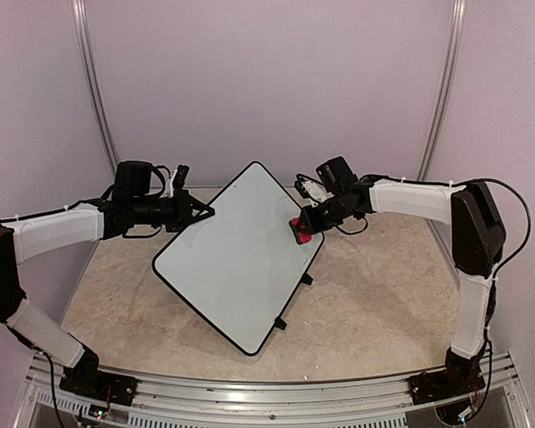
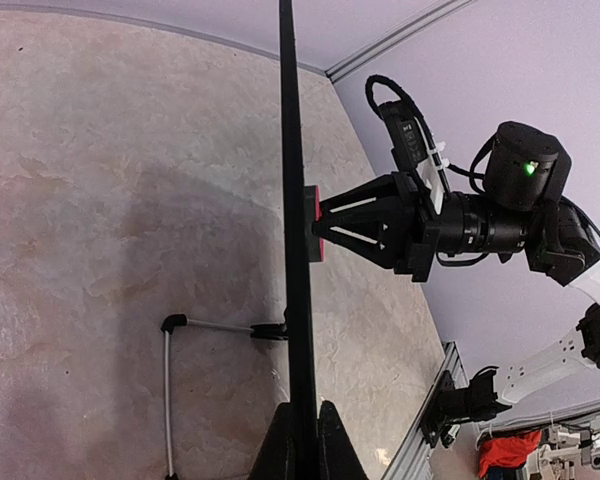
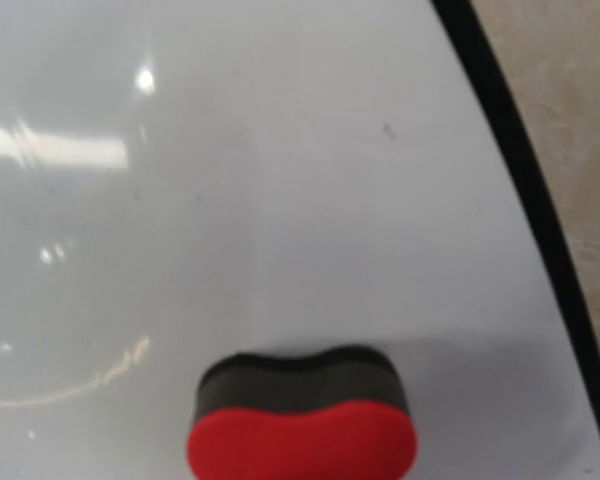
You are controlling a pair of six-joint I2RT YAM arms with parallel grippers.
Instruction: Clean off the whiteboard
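Note:
The whiteboard [image 1: 236, 259] is a large white board with a thin black rim, tilted up on the table and wiped clean. My left gripper [image 1: 205, 212] is shut on its left rim; in the left wrist view the board shows edge-on as a black line [image 2: 292, 200] pinched between my fingers [image 2: 302, 440]. My right gripper [image 1: 308, 223] is shut on the red eraser [image 1: 300, 229] and presses its black pad against the board near the right edge. In the right wrist view the eraser [image 3: 302, 425] lies on the white surface [image 3: 230, 200]; my fingers are hidden.
A wire stand [image 2: 170, 380] with small black feet [image 1: 281, 324] props the board from behind. The beige tabletop [image 1: 383, 303] lies around it. Pale lavender walls enclose the back and sides. An aluminium rail [image 1: 276, 392] runs along the near edge.

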